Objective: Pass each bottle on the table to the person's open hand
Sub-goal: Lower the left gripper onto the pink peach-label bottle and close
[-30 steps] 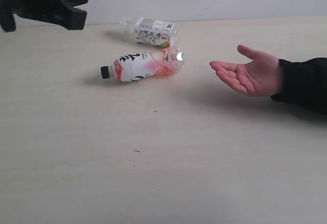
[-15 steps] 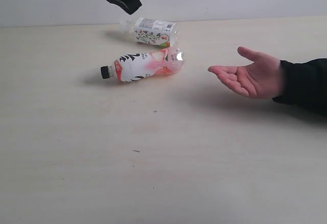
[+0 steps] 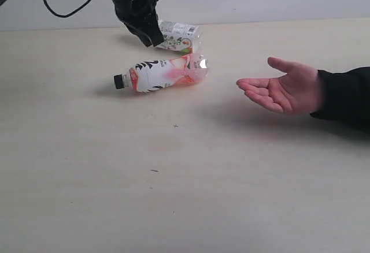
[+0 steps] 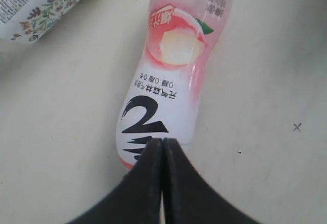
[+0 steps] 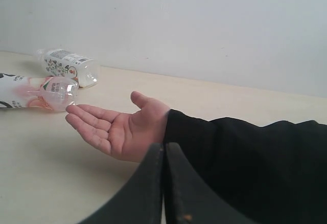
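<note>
Pink-and-white bottle (image 3: 165, 74) and floral bottle (image 3: 178, 37) are lying on the table (image 3: 173, 183), undelivered — the open hand (image 3: 280, 91) is being offered empty. Left gripper (image 4: 162, 143) and right gripper (image 5: 164, 150) are being held closed on nothing.

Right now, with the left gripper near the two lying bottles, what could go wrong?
1. The left gripper is shut; descending like this would likely shove or roll the peach bottle instead of grasping it.
2. The floral bottle lies close beside it; an opened gripper might clip it.
3. The right gripper, shut, has the person's sleeve right ahead; moving it forward could hit the arm.
</note>
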`<action>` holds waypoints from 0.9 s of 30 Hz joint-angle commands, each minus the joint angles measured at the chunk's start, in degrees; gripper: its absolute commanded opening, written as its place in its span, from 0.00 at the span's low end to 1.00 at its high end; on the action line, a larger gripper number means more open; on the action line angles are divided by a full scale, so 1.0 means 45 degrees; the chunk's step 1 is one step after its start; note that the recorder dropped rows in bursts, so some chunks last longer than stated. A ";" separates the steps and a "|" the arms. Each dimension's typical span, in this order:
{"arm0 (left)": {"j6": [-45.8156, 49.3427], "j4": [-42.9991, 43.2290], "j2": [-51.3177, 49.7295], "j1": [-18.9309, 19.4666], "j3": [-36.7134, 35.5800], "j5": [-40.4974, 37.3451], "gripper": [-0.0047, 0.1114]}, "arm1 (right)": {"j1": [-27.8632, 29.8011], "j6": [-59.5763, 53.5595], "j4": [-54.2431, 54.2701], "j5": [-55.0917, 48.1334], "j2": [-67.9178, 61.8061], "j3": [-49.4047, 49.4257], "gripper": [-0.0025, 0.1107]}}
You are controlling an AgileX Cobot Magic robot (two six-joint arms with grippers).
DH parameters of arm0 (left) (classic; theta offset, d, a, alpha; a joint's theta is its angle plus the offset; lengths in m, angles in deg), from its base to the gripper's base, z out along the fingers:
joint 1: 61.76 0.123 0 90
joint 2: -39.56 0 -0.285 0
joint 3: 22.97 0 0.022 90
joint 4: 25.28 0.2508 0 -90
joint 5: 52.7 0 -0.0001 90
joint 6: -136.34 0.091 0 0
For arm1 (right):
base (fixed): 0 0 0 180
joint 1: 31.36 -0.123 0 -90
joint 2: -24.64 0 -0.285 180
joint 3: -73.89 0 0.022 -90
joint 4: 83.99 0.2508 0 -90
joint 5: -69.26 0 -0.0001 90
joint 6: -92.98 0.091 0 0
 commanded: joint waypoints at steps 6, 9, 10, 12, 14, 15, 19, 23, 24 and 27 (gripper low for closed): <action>0.0323 0.0140 -0.0662 0.0051 0.0155 0.0594 0.12 | 0.0045 -0.0034 -0.0031 0.0151 0.0074 0.0057 0.02; 0.0692 0.0140 -0.0812 0.0051 0.0155 0.0594 0.34 | 0.0045 -0.0034 -0.0031 0.0151 0.0074 0.0057 0.02; 0.0812 0.0140 -0.0836 0.0051 0.0155 0.0594 0.43 | 0.0045 -0.0034 -0.0031 0.0151 0.0074 0.0057 0.02; 0.1065 0.0089 -0.0932 0.0051 0.0155 0.0681 0.67 | 0.0045 -0.0034 -0.0031 0.0151 0.0074 0.0057 0.02; 0.1097 0.0062 -0.1010 0.0051 0.0125 0.0929 0.85 | 0.0045 -0.0034 -0.0031 0.0151 0.0074 0.0057 0.02; 0.1097 0.0062 -0.1040 0.0029 0.0123 0.1036 0.89 | 0.0045 -0.0034 -0.0031 0.0151 0.0074 0.0057 0.02; 0.1069 0.0062 -0.1369 0.0028 0.0123 0.1366 0.93 | 0.0045 -0.0034 -0.0031 0.0151 0.0074 0.0057 0.02; 0.1069 0.0062 -0.1830 0.0005 0.0123 0.1670 0.92 | 0.0045 -0.0034 -0.0031 0.0151 0.0074 0.0057 0.02; 0.1069 0.0062 -0.1898 0.0005 0.0123 0.1760 0.92 | 0.0045 -0.0034 -0.0031 0.0151 0.0074 0.0057 0.02; 0.1069 0.0062 -0.2170 0.0005 0.0123 0.2045 0.92 | 0.0045 -0.0034 -0.0031 0.0151 0.0074 0.0057 0.02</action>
